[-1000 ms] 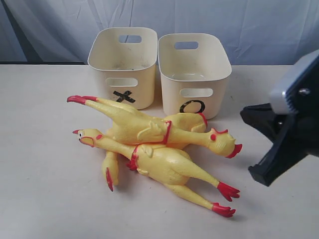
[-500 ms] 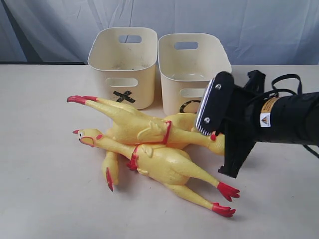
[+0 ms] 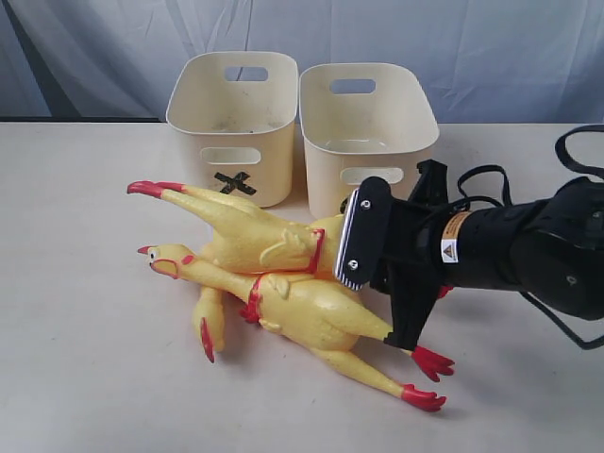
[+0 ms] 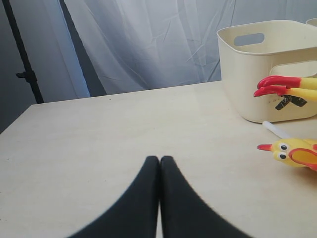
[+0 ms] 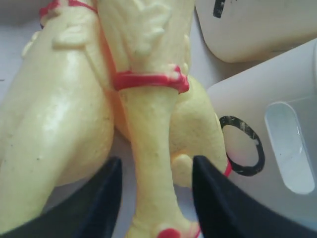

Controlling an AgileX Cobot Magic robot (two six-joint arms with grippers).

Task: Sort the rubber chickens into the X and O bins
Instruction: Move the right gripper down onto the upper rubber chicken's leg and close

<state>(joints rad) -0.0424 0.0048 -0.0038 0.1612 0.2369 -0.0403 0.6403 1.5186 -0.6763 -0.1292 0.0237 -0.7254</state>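
Note:
Two whole rubber chickens lie crossed in front of the bins: the upper chicken (image 3: 250,231) with red feet at the left, and the lower chicken (image 3: 311,316) with its head at the left. A yellow piece (image 3: 209,326) sticks out below them. My right gripper (image 3: 401,260) hides the upper chicken's head. In the right wrist view this gripper (image 5: 156,171) is open, one finger on each side of that chicken's neck (image 5: 148,139), just past its red collar (image 5: 148,79). The X bin (image 3: 231,123) and O bin (image 3: 368,132) stand behind. My left gripper (image 4: 159,158) is shut and empty.
A further yellow body (image 5: 198,129) with a red collar lies under the neck, against the O bin (image 5: 277,148). In the left wrist view, red feet (image 4: 277,84) and a chicken head (image 4: 292,151) lie beside the X bin (image 4: 257,69). A pale curtain hangs behind the table.
My right arm has swung in from the right edge to the left, and now covers the upper chicken's head. The chickens and bins have not moved.

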